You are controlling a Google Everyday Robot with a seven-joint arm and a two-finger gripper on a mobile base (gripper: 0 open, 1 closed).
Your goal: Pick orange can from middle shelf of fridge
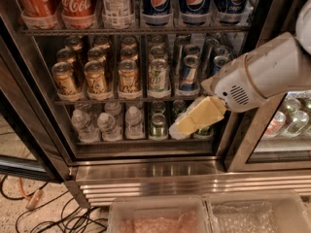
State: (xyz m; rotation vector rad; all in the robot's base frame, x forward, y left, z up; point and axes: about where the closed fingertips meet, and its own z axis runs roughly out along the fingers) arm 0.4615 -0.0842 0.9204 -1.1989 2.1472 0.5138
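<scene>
Several orange cans stand in three lanes at the left of the middle shelf (87, 101); the front ones are at the left (64, 79), centre (96, 78) and right (128, 75). A green-and-white can (158, 74) and slim blue-and-silver cans (188, 72) stand to their right. My gripper (182, 126), cream-coloured, hangs from the white arm (262, 72). It is in front of the lower shelf at the right, below and right of the orange cans, and it touches none of them. The fridge (146, 171) is open.
Cola cans (77, 4) and Pepsi cans (156, 1) fill the top rack. Water bottles (107, 125) and green cans (158, 125) fill the rack below. Clear bins (155, 215) sit at the bottom. Cables (29, 205) lie on the floor at left. A second cooler (286, 123) stands at right.
</scene>
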